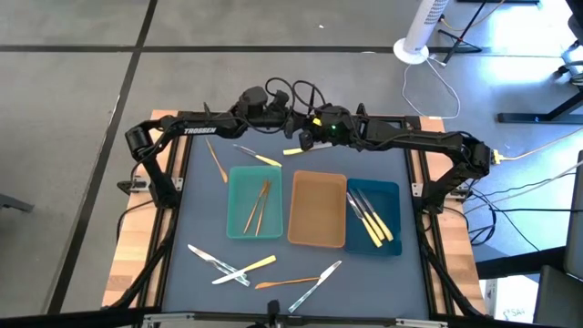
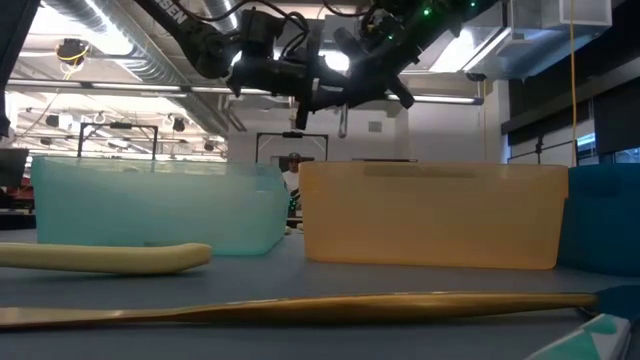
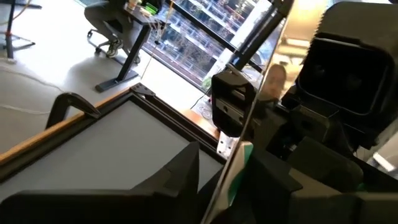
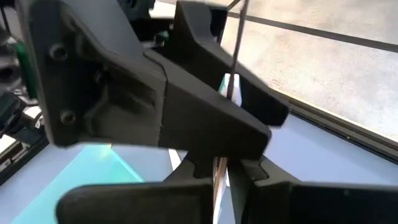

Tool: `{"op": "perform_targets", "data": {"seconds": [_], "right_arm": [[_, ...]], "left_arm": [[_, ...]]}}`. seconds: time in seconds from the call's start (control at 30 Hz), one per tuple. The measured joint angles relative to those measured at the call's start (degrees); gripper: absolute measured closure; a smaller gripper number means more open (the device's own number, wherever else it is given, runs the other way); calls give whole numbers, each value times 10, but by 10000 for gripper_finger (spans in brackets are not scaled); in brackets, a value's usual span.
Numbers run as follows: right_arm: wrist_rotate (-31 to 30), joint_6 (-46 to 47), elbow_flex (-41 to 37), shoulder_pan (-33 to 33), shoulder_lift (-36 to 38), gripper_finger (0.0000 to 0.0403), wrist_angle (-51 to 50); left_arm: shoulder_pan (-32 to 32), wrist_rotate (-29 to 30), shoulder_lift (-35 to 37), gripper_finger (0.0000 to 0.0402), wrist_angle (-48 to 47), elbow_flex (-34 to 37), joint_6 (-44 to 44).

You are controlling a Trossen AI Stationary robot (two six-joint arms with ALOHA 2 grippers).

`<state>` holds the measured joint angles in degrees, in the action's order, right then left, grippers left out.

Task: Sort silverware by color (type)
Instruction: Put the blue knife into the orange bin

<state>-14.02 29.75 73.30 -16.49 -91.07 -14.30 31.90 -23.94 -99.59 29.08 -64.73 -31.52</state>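
Above the far edge of the tabletop point(image 1: 191, 182) the two tools meet in the air. Right tool point(image 1: 308, 139) is clamped narrow on a thin utensil point(image 4: 239, 31) that runs up between its fingers point(image 4: 249, 168). Left tool point(image 1: 290, 114) sits just beside it, its fingers point(image 3: 180, 177) parted around the same utensil, not pressing it. Below them lie the trays, side by side: the teal tray point(image 1: 230, 196) holds two gold pieces point(image 1: 260, 205), the tan tray point(image 1: 314, 211) shows nothing inside, and the blue tray point(image 1: 390, 196) holds yellow-handled pieces point(image 1: 373, 221). Near the far edge rest a gold piece point(image 1: 217, 159) and two yellow-handled ones point(image 1: 258, 157). At the near edge, several silver, gold and yellow-handled pieces point(image 1: 264, 273) lie scattered.
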Motion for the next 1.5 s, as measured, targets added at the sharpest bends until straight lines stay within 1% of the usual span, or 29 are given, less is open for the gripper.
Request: {"op": "perform_targets", "data": {"seconds": [0.1,0.23,0.37,0.47,0.53,0.67,0.8,1.03,1.27,1.5], "right_arm": [[6,-2,0,0,5,398,-11],[6,-2,0,0,22,397,-29],[8,-3,1,0,41,399,-49],[26,-3,1,0,55,397,-71],[53,1,1,0,63,398,-85],[115,23,1,11,71,398,-122],[148,55,1,47,71,396,-156],[127,119,1,127,68,396,-177],[101,191,0,195,50,398,-197],[89,248,1,246,15,398,-209]], "left_arm": [[14,-36,0,277,0,0,9],[37,-114,0,273,-1,0,5],[56,-179,0,273,-6,0,5],[67,-212,0,273,-14,0,5],[74,-223,0,273,-25,0,8],[84,-223,0,273,-69,0,45],[82,-217,0,273,-119,0,100],[67,-192,0,274,-171,0,182],[47,-157,0,275,-182,0,212],[46,-156,0,275,-214,0,246]]}}
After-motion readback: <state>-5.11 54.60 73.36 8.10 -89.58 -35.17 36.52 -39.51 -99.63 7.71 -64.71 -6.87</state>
